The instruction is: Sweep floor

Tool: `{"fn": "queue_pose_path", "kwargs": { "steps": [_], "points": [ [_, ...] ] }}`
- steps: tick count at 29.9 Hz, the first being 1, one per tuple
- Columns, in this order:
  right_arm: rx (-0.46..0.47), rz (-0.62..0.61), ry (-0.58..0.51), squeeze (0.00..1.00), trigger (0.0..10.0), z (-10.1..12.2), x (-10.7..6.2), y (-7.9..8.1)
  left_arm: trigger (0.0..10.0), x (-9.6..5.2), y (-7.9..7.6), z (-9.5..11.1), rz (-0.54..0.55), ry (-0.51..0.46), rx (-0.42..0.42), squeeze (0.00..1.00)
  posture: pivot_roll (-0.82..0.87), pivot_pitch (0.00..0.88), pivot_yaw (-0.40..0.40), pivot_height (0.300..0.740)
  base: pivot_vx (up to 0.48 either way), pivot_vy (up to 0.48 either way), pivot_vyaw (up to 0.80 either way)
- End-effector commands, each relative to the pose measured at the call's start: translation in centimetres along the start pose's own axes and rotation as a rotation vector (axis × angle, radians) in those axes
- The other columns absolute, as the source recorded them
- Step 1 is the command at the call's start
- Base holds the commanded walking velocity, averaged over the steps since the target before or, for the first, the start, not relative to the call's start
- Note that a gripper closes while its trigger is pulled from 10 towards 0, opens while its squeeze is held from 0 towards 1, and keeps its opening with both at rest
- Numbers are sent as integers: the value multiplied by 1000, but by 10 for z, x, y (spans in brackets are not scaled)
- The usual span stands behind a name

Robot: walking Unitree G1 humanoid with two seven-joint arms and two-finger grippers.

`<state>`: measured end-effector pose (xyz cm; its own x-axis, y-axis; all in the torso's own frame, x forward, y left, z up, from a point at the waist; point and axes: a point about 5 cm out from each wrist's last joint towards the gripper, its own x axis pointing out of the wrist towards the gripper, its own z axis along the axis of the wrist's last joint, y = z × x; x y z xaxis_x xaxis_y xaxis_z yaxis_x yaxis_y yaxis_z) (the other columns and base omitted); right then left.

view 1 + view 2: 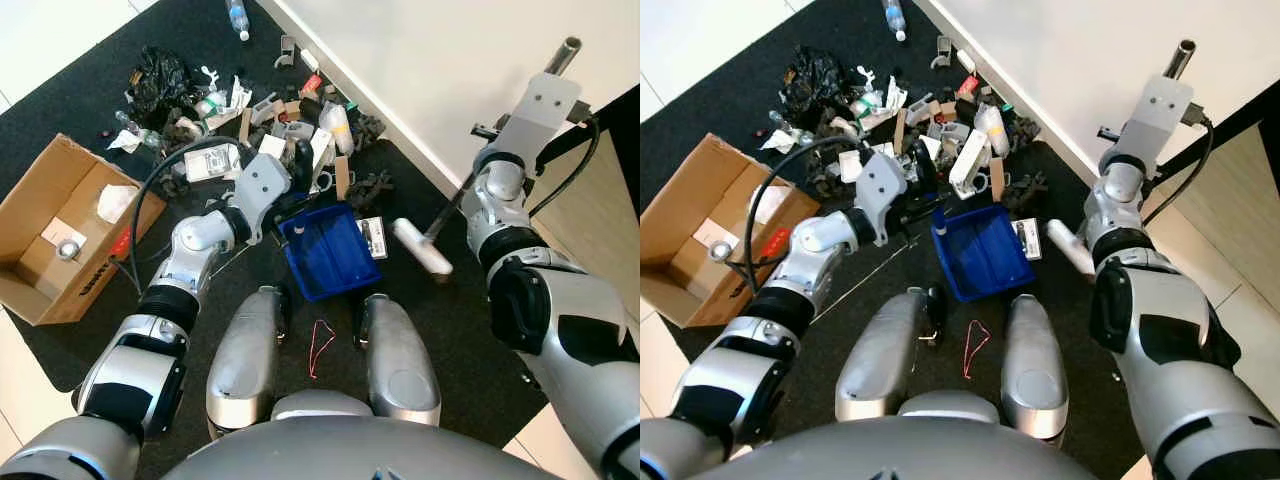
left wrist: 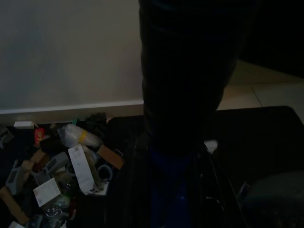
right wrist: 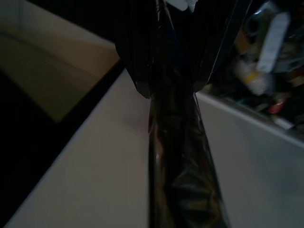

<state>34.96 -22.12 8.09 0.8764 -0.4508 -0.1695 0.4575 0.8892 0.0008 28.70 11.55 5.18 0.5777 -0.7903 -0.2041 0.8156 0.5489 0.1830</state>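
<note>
On the black rug in front of my legs lies a blue dustpan (image 1: pixel 325 250), its mouth facing my legs. My left gripper (image 1: pixel 296 185) is shut on the dustpan's dark handle (image 2: pixel 173 185) at its back edge. A broom runs from its metal handle end (image 1: pixel 568 46) down to a white brush head (image 1: pixel 422 246), which rests just right of the dustpan. High on the right near the wall, my right gripper (image 1: pixel 497 128) is shut on the broom handle (image 3: pixel 178 156). The pile holds paper scraps, bottles, cardboard bits and dark plastic parts.
An open cardboard box (image 1: pixel 60 230) stands at the left on the rug's edge. A black bag (image 1: pixel 158 75) and a plastic bottle (image 1: pixel 237 18) lie beyond the pile. A red wire (image 1: pixel 320 345) lies between my legs. The white wall (image 1: pixel 420 60) bounds the rug.
</note>
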Motion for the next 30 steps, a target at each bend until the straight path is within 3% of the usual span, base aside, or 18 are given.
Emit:
{"fn": "queue_pose_path", "kwargs": {
  "steps": [1,3,5,7,12,13,17,19,24,30],
  "points": [
    [18,-1,14,0,10000,1,2,-4,10000,-9,3,-6,3,40,56,0,219,176,9,740,0,0,0],
    [7,-8,22,0,10000,2,4,-8,10000,-13,6,-8,14,57,87,0,215,174,9,740,0,0,0],
    [61,-8,91,0,10000,-1,8,-21,10000,-26,17,-5,54,52,113,0,195,167,12,740,0,0,0],
    [70,-10,103,0,10000,-1,9,-23,10000,-29,18,-4,58,46,116,0,195,167,12,740,0,0,0],
    [16,-39,151,0,10000,-3,12,-36,10000,-42,25,1,56,48,140,0,187,160,13,740,0,0,0],
    [-30,-33,144,0,10000,-3,12,-37,10000,-43,23,-4,45,68,140,0,185,157,13,740,0,0,0],
    [-97,16,156,0,10000,-8,10,-34,10000,-38,15,-13,22,94,123,0,164,151,14,740,0,0,0],
    [-17,26,237,0,10000,-16,7,-32,10000,-31,8,-13,19,86,111,0,159,147,15,740,0,0,0],
    [-7,72,228,0,10000,-16,7,-28,10000,-27,3,-12,21,75,89,0,151,141,14,740,0,0,0],
    [-154,131,202,0,10000,-15,6,-25,10000,-25,0,-14,24,74,76,0,147,128,8,740,0,0,0]
  ]
}}
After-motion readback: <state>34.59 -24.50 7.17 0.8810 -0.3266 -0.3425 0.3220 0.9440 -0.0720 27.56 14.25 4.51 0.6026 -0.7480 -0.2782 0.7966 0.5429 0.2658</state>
